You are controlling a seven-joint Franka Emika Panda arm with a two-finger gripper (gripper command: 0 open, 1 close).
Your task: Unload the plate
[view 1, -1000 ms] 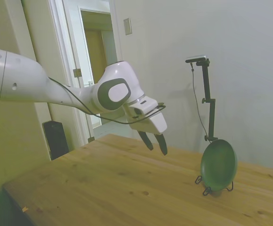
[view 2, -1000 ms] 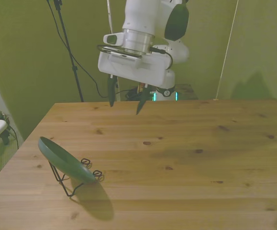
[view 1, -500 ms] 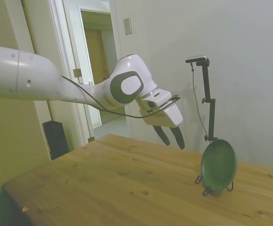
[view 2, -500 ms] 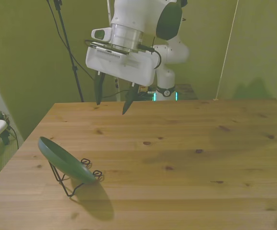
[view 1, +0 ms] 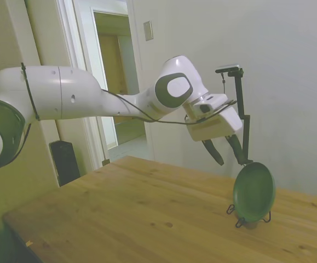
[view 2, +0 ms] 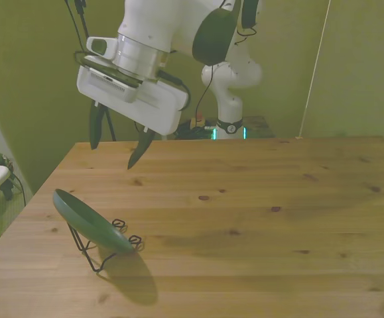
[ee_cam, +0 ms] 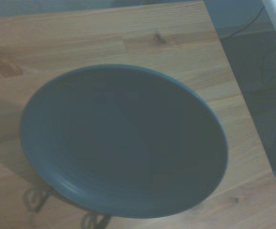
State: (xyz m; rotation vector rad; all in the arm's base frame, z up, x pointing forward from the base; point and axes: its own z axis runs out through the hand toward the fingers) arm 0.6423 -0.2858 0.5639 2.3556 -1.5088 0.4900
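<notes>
Approach phase is in hand, judging by the layout: nothing has been gripped. Reading the side view from left to right, the white arm (view 1: 65, 101) comes in high over the wooden table (view 1: 147, 213), and its gripper (view 1: 226, 150) hangs in the air with both fingers spread wide apart and nothing between them. Below and just beyond the fingertips sits the plate (view 1: 253, 192), dark green, propped steeply on edge in a thin black wire stand (view 1: 239, 220) near the table's far end in that view. Gripper and plate are near but apart; no contact is visible.

The front view agrees: the gripper (view 2: 117, 139) is above and behind the plate (view 2: 89, 222), which leans back on the stand (view 2: 105, 248) toward the front view's left edge of the table. The wrist view is filled by the plate's face (ee_cam: 123, 143), somewhat soft in focus, with the stand's curled feet (ee_cam: 37, 200) showing under its lower rim.

Assessment: the next move calls for lowering the open fingers onto the plate's upper rim, one finger on each face, before closing. The lift should then go up and away from the stand's hooks. Risk noted: a thin, smooth rim may slip, and the light stand could tip or drag along.
</notes>
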